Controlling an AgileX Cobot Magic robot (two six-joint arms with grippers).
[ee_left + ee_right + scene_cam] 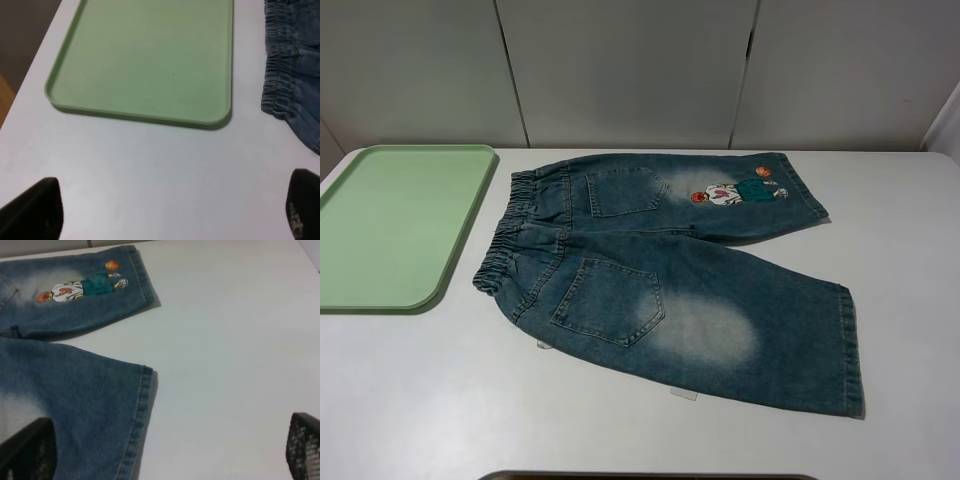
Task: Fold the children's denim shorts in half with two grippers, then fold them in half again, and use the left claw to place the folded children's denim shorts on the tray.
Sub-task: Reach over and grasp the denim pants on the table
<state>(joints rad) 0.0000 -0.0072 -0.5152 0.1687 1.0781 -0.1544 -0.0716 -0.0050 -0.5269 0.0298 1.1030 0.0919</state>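
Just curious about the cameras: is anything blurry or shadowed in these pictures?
Exterior high view: soft even light, denim shorts sharp, thin shadow at their edge. Left wrist view: tray clear, left gripper fingertips blurred. Right wrist view: cartoon print clear, right gripper fingertips dark, cropped.

Denim shorts (670,270) spread flat on table (470,400), beside tray (390,220).

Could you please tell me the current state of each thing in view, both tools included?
children's denim shorts: unfolded, lying flat on the table.
tray: nothing on it.
left tool: open, holding nothing.
right tool: open, holding nothing.
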